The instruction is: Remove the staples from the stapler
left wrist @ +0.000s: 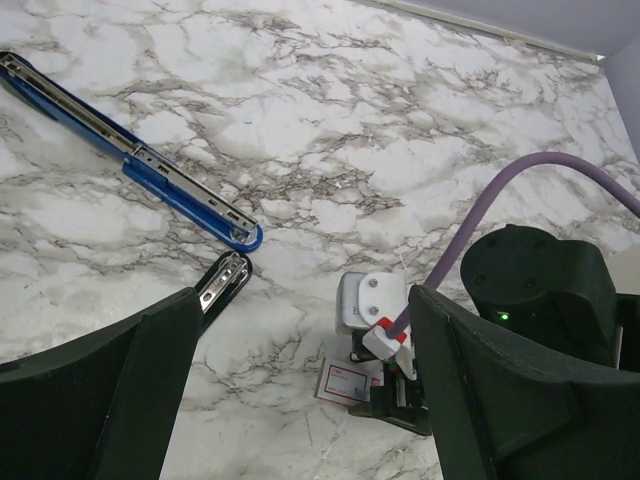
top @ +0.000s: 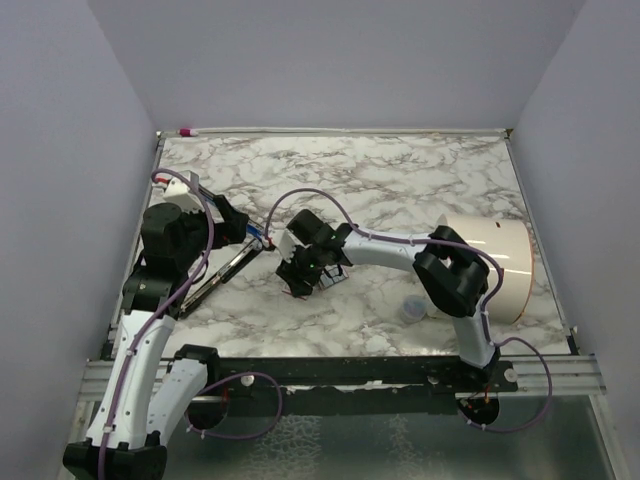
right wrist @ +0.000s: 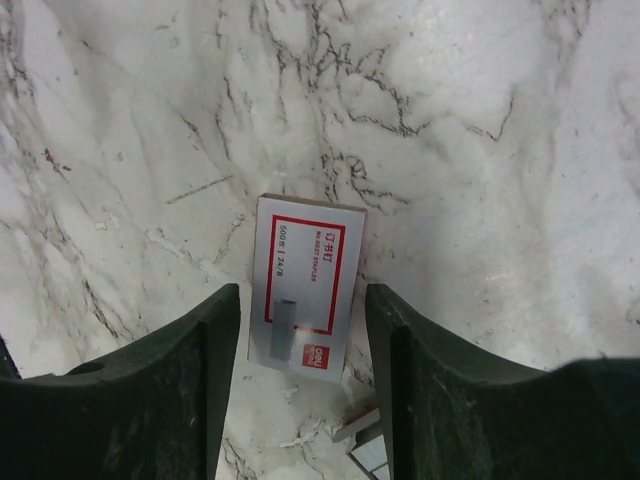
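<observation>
The stapler (left wrist: 170, 180) lies opened flat at ten o'clock of the released left end effector (left wrist: 305, 295), one arm hidden behind it. Right end effector (right wrist: 303, 290), released, straddles a white box (right wrist: 305, 250), perhaps bearing staples (right wrist: 285, 312).

Stapler (left wrist: 150, 168): blue body, silvery rail, swung open, lying flat. Staples (right wrist: 358, 426): short silvery strips, loose, partly out of view.

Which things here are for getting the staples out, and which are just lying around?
For the job:
long blue stapler, folded open, silvery metal rail up
tiny silvery staple strips
small white cardboard box with red print

Just lying about:
big cream roll
small see-through round cup
little pink-and-white piece at the far edge
</observation>
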Motion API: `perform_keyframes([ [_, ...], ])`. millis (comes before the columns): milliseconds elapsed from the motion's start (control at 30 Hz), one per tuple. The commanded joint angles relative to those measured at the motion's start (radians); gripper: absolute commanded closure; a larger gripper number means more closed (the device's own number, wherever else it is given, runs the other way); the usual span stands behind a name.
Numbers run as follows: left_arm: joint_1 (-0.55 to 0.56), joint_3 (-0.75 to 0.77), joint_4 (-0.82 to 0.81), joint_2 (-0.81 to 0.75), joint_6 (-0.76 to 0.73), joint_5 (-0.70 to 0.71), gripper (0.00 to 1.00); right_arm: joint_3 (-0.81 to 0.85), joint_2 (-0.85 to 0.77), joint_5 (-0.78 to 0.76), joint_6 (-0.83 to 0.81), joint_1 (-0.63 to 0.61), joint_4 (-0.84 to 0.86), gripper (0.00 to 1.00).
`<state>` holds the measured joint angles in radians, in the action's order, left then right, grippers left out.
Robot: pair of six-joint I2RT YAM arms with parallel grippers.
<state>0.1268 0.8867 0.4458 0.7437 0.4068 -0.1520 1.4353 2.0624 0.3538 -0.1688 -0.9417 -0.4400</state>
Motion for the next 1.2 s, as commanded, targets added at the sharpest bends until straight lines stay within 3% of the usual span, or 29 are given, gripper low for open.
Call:
perform_keyframes([
  [0,0.004,-0.033,0.002,0.002,0.030,0.032,0.13,-0.018,0.010,-0.034,-0.015,-0.006,-0.009,0.42],
  [133,0.004,-0.035,-0.010,0.026,0.034,-0.001,0.13,0.006,-0.054,-0.095,0.058,-0.004,-0.020,0.28],
  [267,0.004,-0.046,-0.001,0.019,0.034,0.016,0.13,-0.074,-0.234,-0.122,0.153,0.037,-0.007,0.16],
  [433,0.002,-0.107,-0.032,0.045,0.060,-0.024,0.12,-0.220,-0.349,0.013,0.262,0.219,0.042,0.15],
  [600,0.002,-0.225,-0.177,0.124,0.152,-0.186,0.12,-0.144,-0.229,0.106,0.383,0.316,0.023,0.20],
  [933,0.003,-0.338,-0.321,0.245,0.202,-0.403,0.12,0.074,0.052,0.193,0.333,0.320,-0.037,0.37],
  [1167,0.006,-0.375,-0.409,0.373,0.224,-0.485,0.12,-0.062,0.025,0.284,0.342,0.319,-0.003,0.48],
])
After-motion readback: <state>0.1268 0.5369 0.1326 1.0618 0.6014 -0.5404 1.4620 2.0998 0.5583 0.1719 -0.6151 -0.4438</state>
